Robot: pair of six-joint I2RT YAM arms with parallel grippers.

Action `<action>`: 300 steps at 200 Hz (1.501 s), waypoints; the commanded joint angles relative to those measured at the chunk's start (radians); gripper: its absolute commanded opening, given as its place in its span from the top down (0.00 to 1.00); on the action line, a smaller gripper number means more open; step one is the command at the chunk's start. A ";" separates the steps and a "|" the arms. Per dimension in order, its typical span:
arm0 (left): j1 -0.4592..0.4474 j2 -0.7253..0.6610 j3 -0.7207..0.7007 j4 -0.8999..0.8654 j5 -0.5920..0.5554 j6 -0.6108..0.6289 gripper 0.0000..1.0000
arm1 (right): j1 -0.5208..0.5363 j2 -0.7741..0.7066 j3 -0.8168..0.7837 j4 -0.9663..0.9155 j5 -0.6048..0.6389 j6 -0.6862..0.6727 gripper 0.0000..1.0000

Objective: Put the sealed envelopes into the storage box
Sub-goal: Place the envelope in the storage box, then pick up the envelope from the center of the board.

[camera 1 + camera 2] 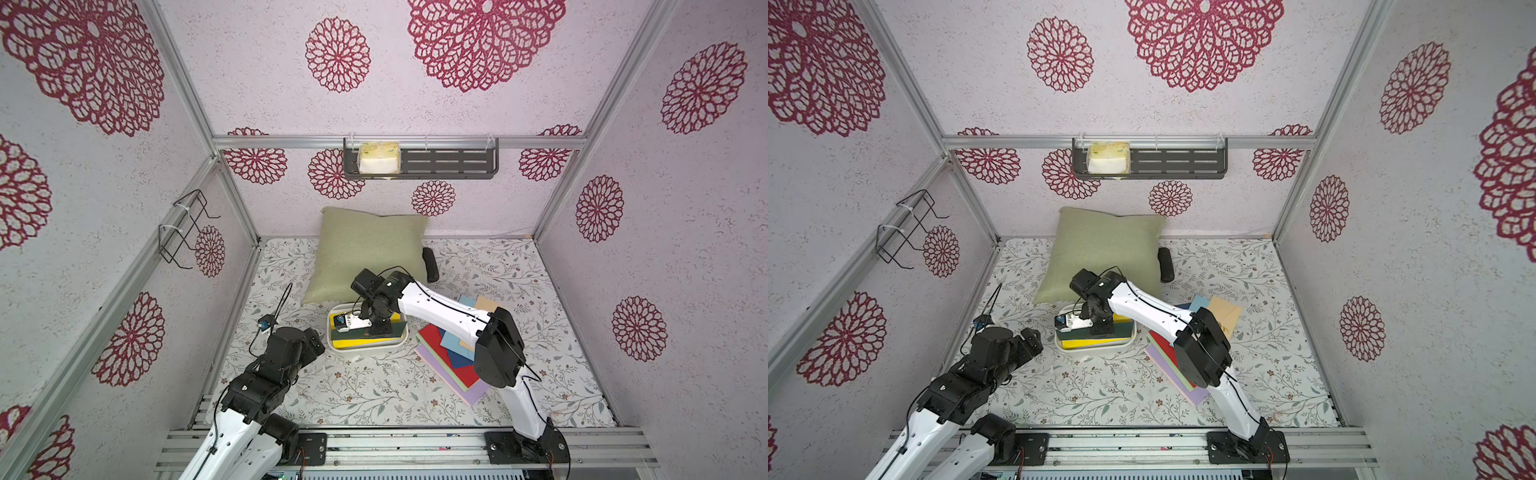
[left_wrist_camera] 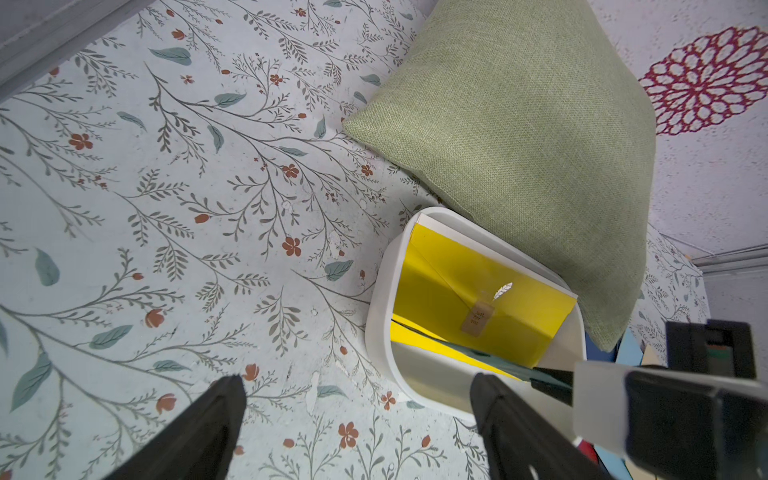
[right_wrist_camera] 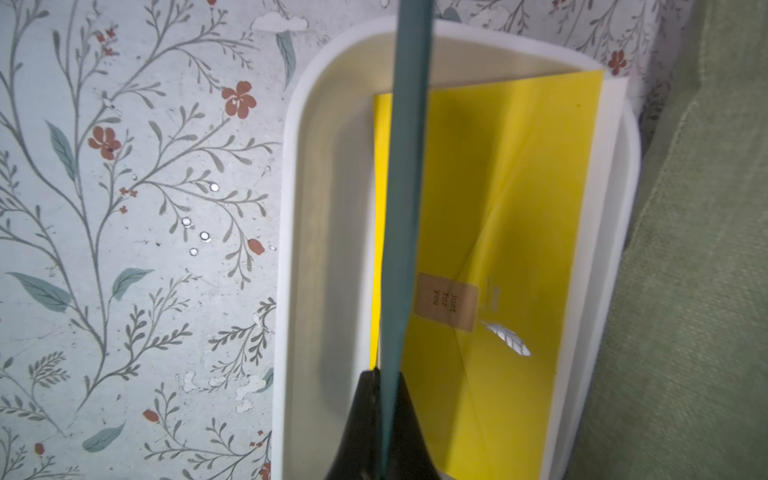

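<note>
The storage box (image 1: 367,348) (image 1: 1093,351) is a shallow white tray in front of the cushion. In it a yellow envelope (image 3: 519,187) (image 2: 478,291) with a tan sticker leans against a white one (image 3: 611,166). My right gripper (image 3: 388,374) (image 1: 376,328) is over the box, shut on a dark green envelope (image 3: 405,166) (image 1: 395,329), which the right wrist view shows edge-on above the box's inside. My left gripper (image 2: 357,380) (image 1: 313,343) stands open and empty just left of the box. More sealed envelopes (image 1: 449,357) (image 1: 1167,361) lie in a fanned pile to the right, partly under my right arm.
A green cushion (image 1: 365,253) rests behind the box, touching its far rim. A black roll (image 1: 430,264) lies beside the cushion. A dark slotted shelf (image 1: 449,162) hangs on the back wall. A wire rack (image 1: 183,228) sticks out from the left wall.
</note>
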 commanded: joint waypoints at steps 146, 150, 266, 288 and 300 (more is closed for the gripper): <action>0.013 0.011 0.027 0.058 0.136 0.066 0.08 | -0.065 -0.070 -0.001 0.335 0.150 0.346 0.48; 0.013 0.015 0.031 0.071 0.158 0.075 0.08 | -0.074 -0.100 -0.042 0.369 0.146 0.371 0.48; -0.365 0.704 0.357 0.446 0.354 0.107 0.16 | -0.725 -1.008 -1.440 1.081 0.104 1.331 0.41; -0.424 0.920 0.516 0.472 0.407 0.093 0.20 | -0.831 -1.020 -1.536 1.127 0.011 1.383 0.41; -0.458 1.024 0.600 0.477 0.422 0.077 0.20 | -0.872 -1.011 -1.565 1.141 -0.022 1.408 0.41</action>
